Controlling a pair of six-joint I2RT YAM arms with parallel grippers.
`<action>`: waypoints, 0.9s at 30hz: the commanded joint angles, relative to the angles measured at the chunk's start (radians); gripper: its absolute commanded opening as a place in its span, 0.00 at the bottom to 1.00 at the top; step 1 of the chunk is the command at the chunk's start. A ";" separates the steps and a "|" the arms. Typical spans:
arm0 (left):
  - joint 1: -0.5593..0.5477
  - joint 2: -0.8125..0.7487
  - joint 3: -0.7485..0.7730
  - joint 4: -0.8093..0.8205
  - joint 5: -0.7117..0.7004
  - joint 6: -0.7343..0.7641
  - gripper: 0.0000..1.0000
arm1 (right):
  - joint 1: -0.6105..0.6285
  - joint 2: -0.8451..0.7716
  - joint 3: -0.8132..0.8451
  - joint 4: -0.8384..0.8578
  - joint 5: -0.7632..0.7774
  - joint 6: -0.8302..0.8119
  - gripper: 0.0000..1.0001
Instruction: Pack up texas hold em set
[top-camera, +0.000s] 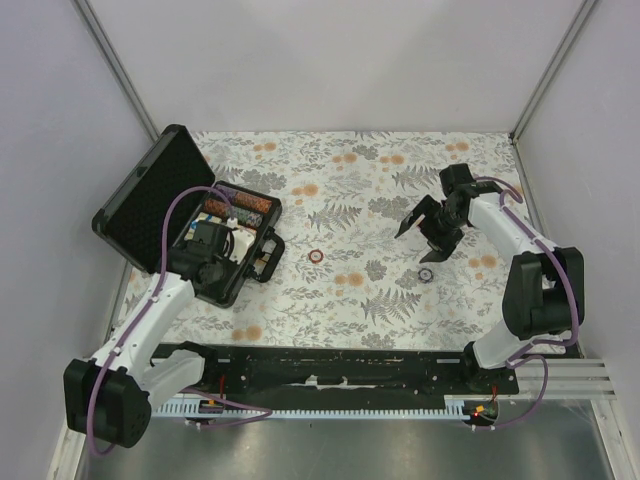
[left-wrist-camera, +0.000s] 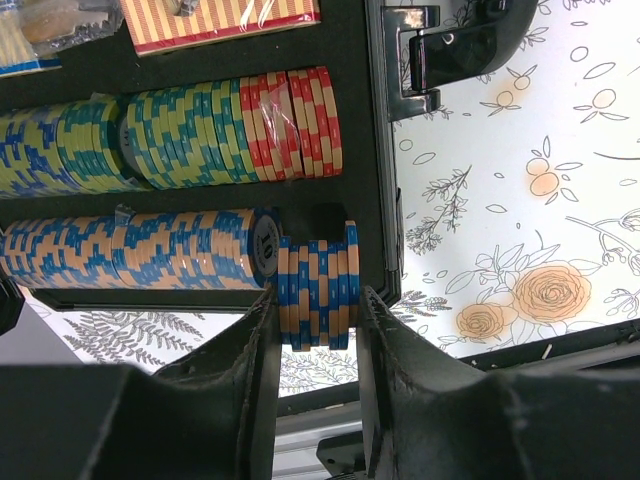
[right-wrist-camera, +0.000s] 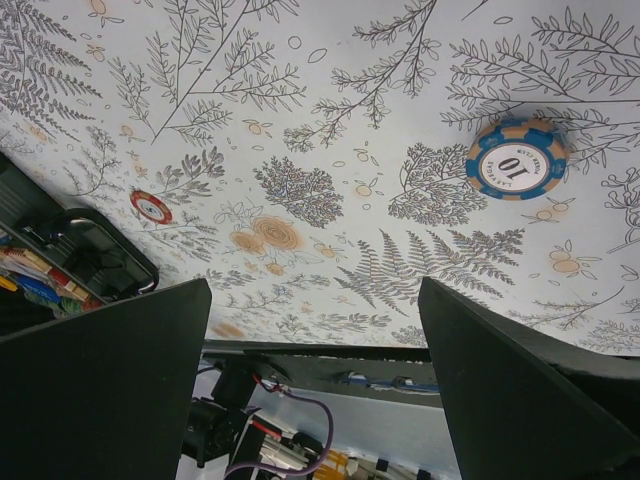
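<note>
2 tools | left tool (left-wrist-camera: 318, 305) pinching chip stack (left-wrist-camera: 318, 265) | right tool (right-wrist-camera: 315, 290) wide, empty | floral tablecloth (top-camera: 380, 185), pale walls (top-camera: 300, 60)

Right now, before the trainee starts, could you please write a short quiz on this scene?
1. True or false: the right end effector is shut on a chip.
2. What does the left end effector grip? A) a deck of cards B) a short stack of blue-and-orange chips C) a dealer button
3. How many loose chips lie on the table outside the case?

Key
1. False: its jaws stand wide open above the table.
2. B, held at the end of the case's lower chip row.
3. Two: a red chip and a blue chip marked 10.
</note>
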 joint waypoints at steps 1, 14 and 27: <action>0.012 -0.016 -0.003 0.043 -0.013 0.025 0.02 | -0.006 0.011 0.025 -0.001 -0.022 -0.007 0.92; 0.036 0.015 0.003 0.070 0.000 0.003 0.02 | -0.014 0.014 0.025 -0.003 -0.031 -0.010 0.92; 0.036 0.085 0.011 0.087 -0.089 -0.026 0.02 | -0.020 0.020 0.023 -0.001 -0.042 -0.012 0.92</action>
